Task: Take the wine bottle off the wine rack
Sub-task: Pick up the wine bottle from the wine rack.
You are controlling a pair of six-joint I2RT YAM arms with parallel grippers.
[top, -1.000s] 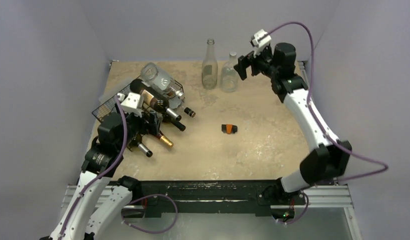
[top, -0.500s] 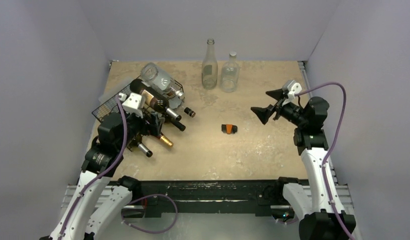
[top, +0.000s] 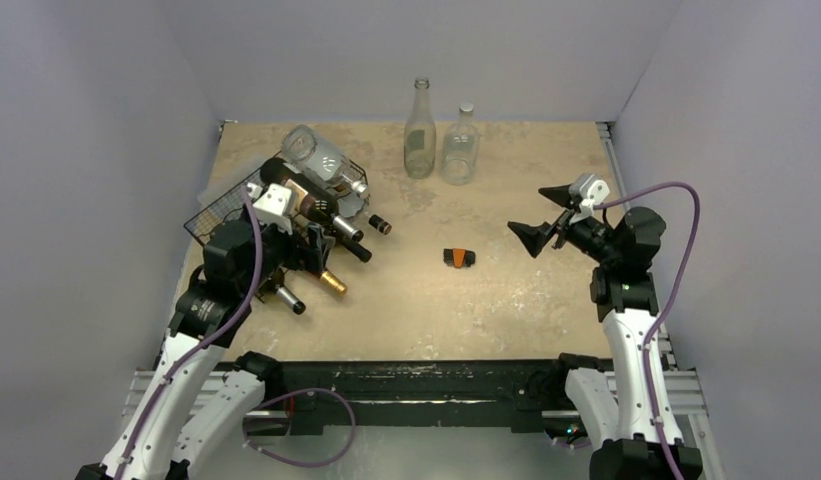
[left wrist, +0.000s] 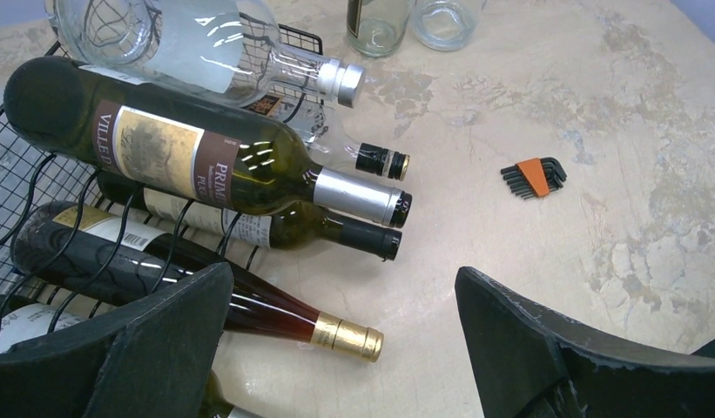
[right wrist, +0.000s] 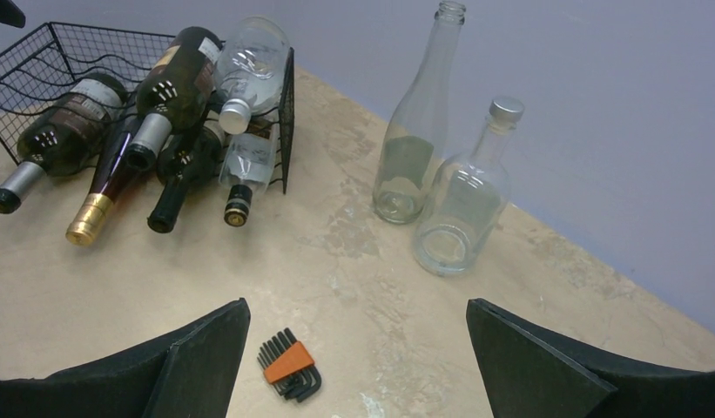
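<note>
The black wire wine rack point(top: 214, 212) stands at the table's left with several wine bottles lying in it, necks pointing right. A dark green bottle with a brown label point(left wrist: 188, 161) lies high in the rack. Below it is a dark bottle with a gold cap point(left wrist: 349, 335). On top rests a clear bottle point(left wrist: 188, 43). My left gripper point(left wrist: 343, 277) hangs open well above the rack, holding nothing. Over the right half of the table, my right gripper point(top: 531, 212) stands open and empty, far from the rack point(right wrist: 40, 65).
Two clear empty bottles, a tall one point(top: 419, 130) and a squat one point(top: 460, 145), stand upright at the back. An orange-and-black hex key set point(top: 458, 257) lies mid-table, below my right gripper point(right wrist: 358, 306). Purple walls close in three sides.
The right arm has pulled back from the upright clear bottles to the right side of the table, its gripper open throughout. The left arm has barely shifted.
</note>
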